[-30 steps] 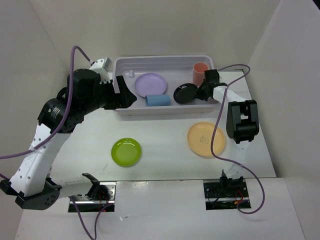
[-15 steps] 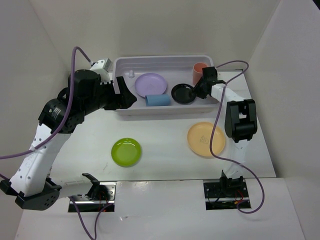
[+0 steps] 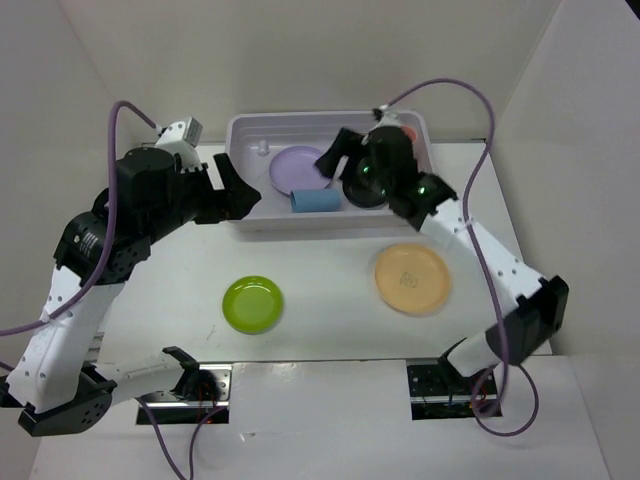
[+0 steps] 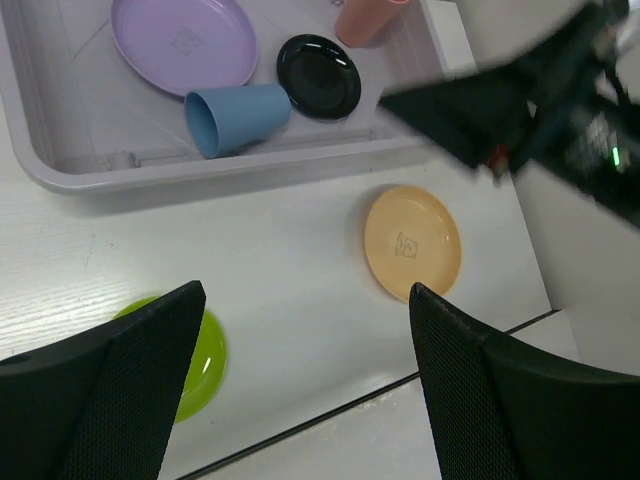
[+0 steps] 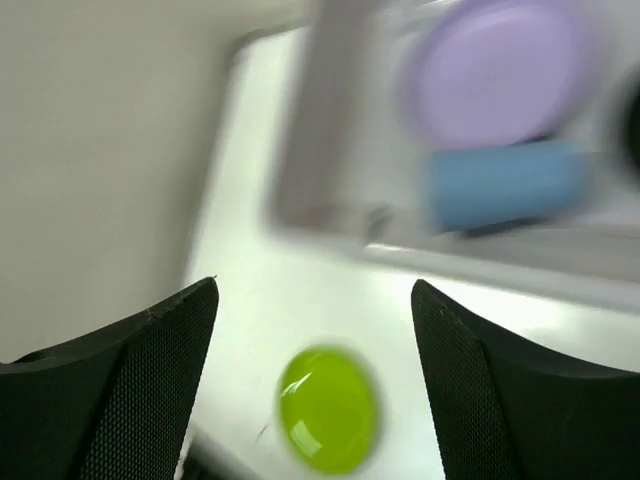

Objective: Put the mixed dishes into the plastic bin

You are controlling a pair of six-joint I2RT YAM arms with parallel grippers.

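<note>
The plastic bin (image 3: 330, 124) stands at the back of the table. In it lie a lavender plate (image 4: 183, 42), a blue cup (image 4: 235, 118) on its side, a black plate (image 4: 319, 76) and a salmon cup (image 4: 365, 18). On the table in front lie a lime green plate (image 3: 252, 303) and a pale orange plate (image 3: 411, 278). My right gripper (image 3: 335, 155) hovers open and empty above the bin's middle; its blurred view looks down on the green plate (image 5: 328, 408). My left gripper (image 3: 235, 190) hangs open and empty by the bin's left end.
White walls close in the table on the left, back and right. The right arm (image 4: 530, 100) reaches across above the orange plate (image 4: 412, 242). A dark seam (image 4: 330, 410) marks the table's near edge.
My right gripper has opened, left the black plate in the bin, and swung up and left over the bin. The left arm has shifted slightly left.
</note>
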